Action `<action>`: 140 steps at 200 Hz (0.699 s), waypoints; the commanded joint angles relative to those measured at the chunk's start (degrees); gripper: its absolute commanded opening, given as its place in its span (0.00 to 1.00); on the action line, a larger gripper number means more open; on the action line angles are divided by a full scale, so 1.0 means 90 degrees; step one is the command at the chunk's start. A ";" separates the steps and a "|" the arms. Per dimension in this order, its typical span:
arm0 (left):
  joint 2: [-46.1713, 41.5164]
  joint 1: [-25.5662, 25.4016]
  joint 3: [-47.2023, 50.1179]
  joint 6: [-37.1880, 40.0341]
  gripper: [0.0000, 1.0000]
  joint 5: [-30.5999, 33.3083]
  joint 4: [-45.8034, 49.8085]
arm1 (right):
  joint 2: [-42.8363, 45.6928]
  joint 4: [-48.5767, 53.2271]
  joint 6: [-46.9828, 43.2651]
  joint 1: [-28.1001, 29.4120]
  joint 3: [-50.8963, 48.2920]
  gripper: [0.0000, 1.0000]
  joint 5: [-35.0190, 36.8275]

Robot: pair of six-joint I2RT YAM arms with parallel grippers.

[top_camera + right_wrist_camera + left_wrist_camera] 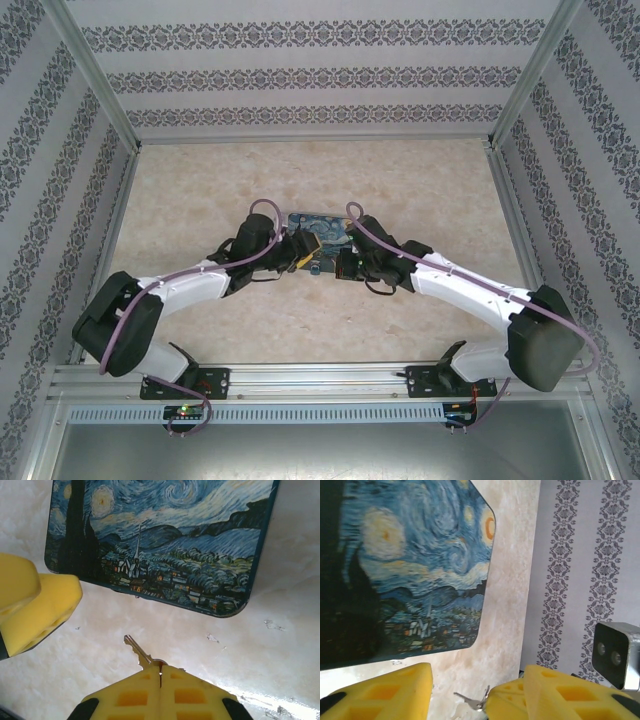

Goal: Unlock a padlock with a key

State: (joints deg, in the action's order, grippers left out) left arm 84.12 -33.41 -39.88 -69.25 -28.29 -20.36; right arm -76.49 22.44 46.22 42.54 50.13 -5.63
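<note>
My right gripper point(161, 674) is shut on the bow of a small silvery key point(136, 650). The key's blade points forward over the marble table, toward the Starry-Night box point(160, 545). In the left wrist view the same key point(469, 699) pokes out of the right gripper's yellow fingertips point(512, 702). It sits between the spread fingers of my left gripper point(477, 696), which is open and holds nothing. From above, the left gripper point(302, 258) and the right gripper point(336, 264) meet just in front of the box point(318, 232). The padlock is hidden.
A yellow finger point(37, 611) of the left gripper stands close on the left in the right wrist view. Patterned walls point(320, 70) enclose the marble table point(200, 190). A metal rail point(320, 378) runs along the near edge.
</note>
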 commanded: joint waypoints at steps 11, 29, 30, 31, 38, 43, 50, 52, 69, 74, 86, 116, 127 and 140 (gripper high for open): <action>0.0223 -0.0243 -0.0300 0.0000 0.45 -0.0038 -0.0553 | 0.0178 -0.0217 0.0186 -0.0087 -0.0101 0.00 -0.0175; 0.0360 -0.0326 -0.0359 -0.0026 0.44 -0.0040 -0.0616 | 0.0195 -0.0244 0.0202 -0.0107 -0.0124 0.00 -0.0185; 0.0370 -0.0328 -0.0361 -0.0028 0.43 -0.0040 -0.0617 | 0.0197 -0.0246 0.0200 -0.0108 -0.0127 0.00 -0.0185; 0.0380 -0.0335 -0.0368 -0.0029 0.43 -0.0040 -0.0618 | 0.0197 -0.0246 0.0203 -0.0108 -0.0124 0.00 -0.0185; 0.0421 -0.0359 -0.0392 -0.0046 0.43 -0.0034 -0.0652 | 0.0198 -0.0274 0.0215 -0.0108 -0.0133 0.00 -0.0195; 0.0452 -0.0378 -0.0403 -0.0052 0.43 -0.0037 -0.0667 | 0.0198 -0.0270 0.0216 -0.0119 -0.0130 0.00 -0.0195; 0.0491 -0.0405 -0.0416 -0.0052 0.42 -0.0039 -0.0691 | 0.0198 -0.0272 0.0216 -0.0121 -0.0131 0.00 -0.0204; 0.0501 -0.0413 -0.0421 -0.0060 0.42 -0.0035 -0.0695 | 0.0198 -0.0268 0.0216 -0.0126 -0.0131 0.00 -0.0200; 0.0568 -0.0457 -0.0430 -0.0069 0.40 -0.0028 -0.0726 | 0.0198 -0.0276 0.0206 -0.0151 -0.0136 0.00 -0.0212; 0.0584 -0.0472 -0.0435 -0.0071 0.40 -0.0025 -0.0737 | 0.0206 -0.0276 0.0206 -0.0152 -0.0142 0.00 -0.0214; 0.0621 -0.0492 -0.0423 -0.0074 0.38 -0.0017 -0.0763 | 0.0206 -0.0283 0.0204 -0.0167 -0.0144 0.00 -0.0232; 0.0680 -0.0526 -0.0407 -0.0091 0.34 -0.0016 -0.0814 | 0.0198 -0.0319 0.0213 -0.0193 -0.0151 0.00 -0.0254; 0.0691 -0.0536 -0.0408 -0.0099 0.33 -0.0008 -0.0815 | 0.0200 -0.0324 0.0216 -0.0186 -0.0161 0.00 -0.0272; 0.0708 -0.0544 -0.0408 -0.0099 0.33 -0.0005 -0.0836 | 0.0198 -0.0335 0.0226 -0.0196 -0.0170 0.00 -0.0272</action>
State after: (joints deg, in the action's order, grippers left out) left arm 89.54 -37.19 -42.37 -69.71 -28.32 -24.95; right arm -75.77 20.25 47.75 41.34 49.30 -7.20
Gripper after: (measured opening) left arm 0.335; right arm 0.064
